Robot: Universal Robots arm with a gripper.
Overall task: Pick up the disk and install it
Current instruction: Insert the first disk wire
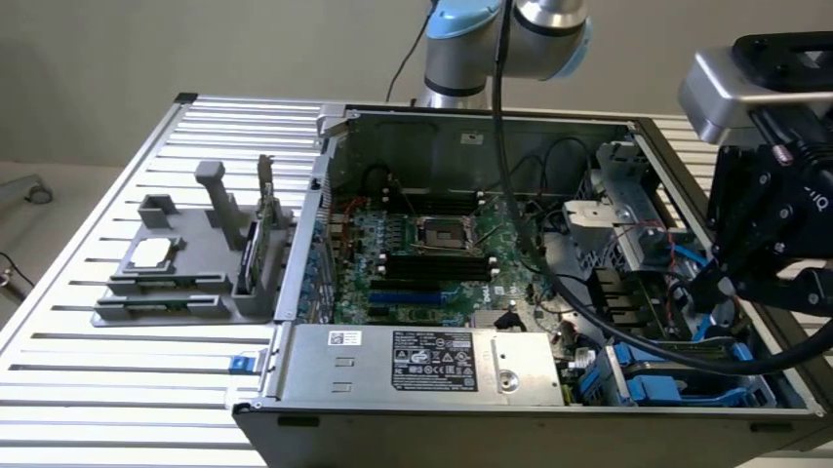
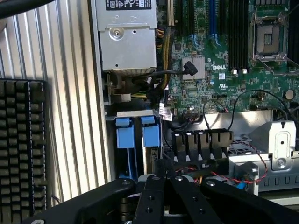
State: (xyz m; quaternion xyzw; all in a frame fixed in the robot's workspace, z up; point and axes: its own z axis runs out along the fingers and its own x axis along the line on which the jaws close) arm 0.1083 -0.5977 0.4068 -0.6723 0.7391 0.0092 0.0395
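Open computer case [image 1: 469, 132] on a slatted table [image 1: 131, 390]. The gripper [image 2: 162, 175], fingers pressed together and holding nothing, hangs at 3 o'clock in the exterior view, above the case's 5 o'clock corner. There the disk [image 2: 150, 135], seen edge-on by its blue carrier, stands in the drive bay [image 2: 134, 113], near the power supply [image 1: 416, 363]. A keyboard [image 2: 21, 149] lies outside the case.

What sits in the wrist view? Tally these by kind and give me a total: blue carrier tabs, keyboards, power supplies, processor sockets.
blue carrier tabs: 2
keyboard: 1
power supply: 1
processor socket: 1
Total: 5
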